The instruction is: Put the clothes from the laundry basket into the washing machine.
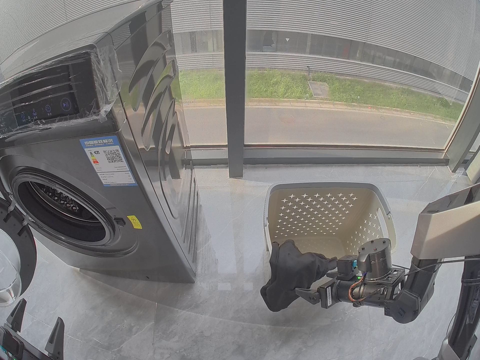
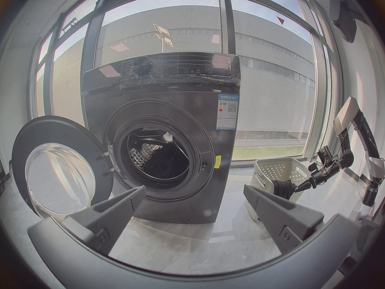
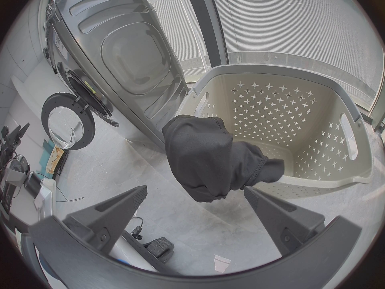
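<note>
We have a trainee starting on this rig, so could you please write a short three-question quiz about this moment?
1. True or false: the washing machine has its door shut.
2. Where is the black garment? A: inside the drum. B: draped over the rim of the laundry basket. C: flat on the floor.
3. Fill in: the right gripper, close to the garment, is ___ (open or shut).

Key: 1 false, the door is swung open. 2 B. 3 open.
</note>
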`<state>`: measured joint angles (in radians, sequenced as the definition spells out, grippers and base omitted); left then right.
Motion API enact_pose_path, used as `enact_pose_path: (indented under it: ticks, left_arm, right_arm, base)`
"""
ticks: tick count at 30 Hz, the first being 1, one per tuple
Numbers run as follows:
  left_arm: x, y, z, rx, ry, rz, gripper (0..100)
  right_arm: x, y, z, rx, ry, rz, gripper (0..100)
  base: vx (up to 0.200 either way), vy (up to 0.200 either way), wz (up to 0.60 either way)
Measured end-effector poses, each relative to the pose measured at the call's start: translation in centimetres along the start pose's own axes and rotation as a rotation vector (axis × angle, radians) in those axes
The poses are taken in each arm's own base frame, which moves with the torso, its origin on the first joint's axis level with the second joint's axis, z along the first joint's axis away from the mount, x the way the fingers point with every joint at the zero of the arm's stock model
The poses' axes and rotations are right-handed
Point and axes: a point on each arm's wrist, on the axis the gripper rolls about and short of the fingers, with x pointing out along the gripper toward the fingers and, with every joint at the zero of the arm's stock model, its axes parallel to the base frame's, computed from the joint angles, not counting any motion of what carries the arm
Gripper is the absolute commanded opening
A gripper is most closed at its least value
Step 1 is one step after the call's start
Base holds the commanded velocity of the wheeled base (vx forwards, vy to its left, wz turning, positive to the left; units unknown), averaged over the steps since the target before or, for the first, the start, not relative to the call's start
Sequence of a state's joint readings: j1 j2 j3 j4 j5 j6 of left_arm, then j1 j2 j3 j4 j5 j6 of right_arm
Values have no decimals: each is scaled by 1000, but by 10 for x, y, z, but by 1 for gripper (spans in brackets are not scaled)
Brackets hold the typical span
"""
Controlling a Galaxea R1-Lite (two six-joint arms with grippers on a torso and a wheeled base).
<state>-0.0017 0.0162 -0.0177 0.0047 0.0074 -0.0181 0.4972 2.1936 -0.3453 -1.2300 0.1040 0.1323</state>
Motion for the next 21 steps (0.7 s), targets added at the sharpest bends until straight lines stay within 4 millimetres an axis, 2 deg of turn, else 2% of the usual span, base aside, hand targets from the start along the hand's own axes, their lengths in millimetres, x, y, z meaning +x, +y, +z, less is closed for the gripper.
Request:
enact_pose_path:
  ticks: [19, 20, 21]
  left_arm:
    - [0, 0, 0, -1, -1, 5, 100]
    - [0, 0, 0, 0, 0, 6, 100]
    - [0, 0, 0, -1, -1, 7, 100]
  right_arm:
    - [33, -6, 7, -3, -64, 1, 100]
    - [35, -6, 7, -3, -67, 2, 0]
    - [36, -6, 6, -4, -69, 3, 0]
  base:
    - [0, 0, 0]
    - [0, 0, 0]
    - [0, 0, 0]
